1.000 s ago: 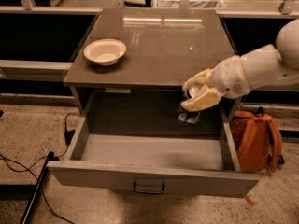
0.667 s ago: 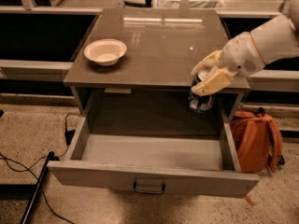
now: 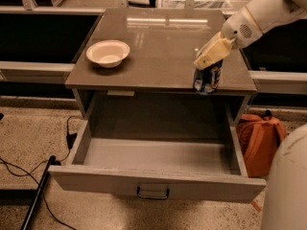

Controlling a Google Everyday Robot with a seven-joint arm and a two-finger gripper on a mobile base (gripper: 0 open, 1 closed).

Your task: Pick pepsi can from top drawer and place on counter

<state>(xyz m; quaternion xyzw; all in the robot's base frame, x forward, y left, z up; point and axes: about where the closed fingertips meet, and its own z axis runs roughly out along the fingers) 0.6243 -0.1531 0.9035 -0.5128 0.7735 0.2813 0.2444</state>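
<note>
Holds the pepsi can (image 3: 207, 79) pinched from above in the hand (image 3: 211, 61), closed on its upper part. Sits clearly higher than one second ago: then hanging low in the dark opening under the counter (image 3: 158, 47), now up at its front edge, close to the right front corner. Overlaps that edge with the lower part, so cannot tell whether already over the surface or just in front of it; seems not yet set down. Leaves the top drawer (image 3: 153, 155) pulled wide open below, without the can in it. Means, as a judgement, that the picking part is done and only the placing remains. Probably needs to go a little further back over the counter, to lower until standing flat, then to let go. Stays well apart from the white bowl (image 3: 108, 53) on the left, so no hindrance there. Risks mainly a set-down too near the edge, with a fall back into the drawer.
</note>
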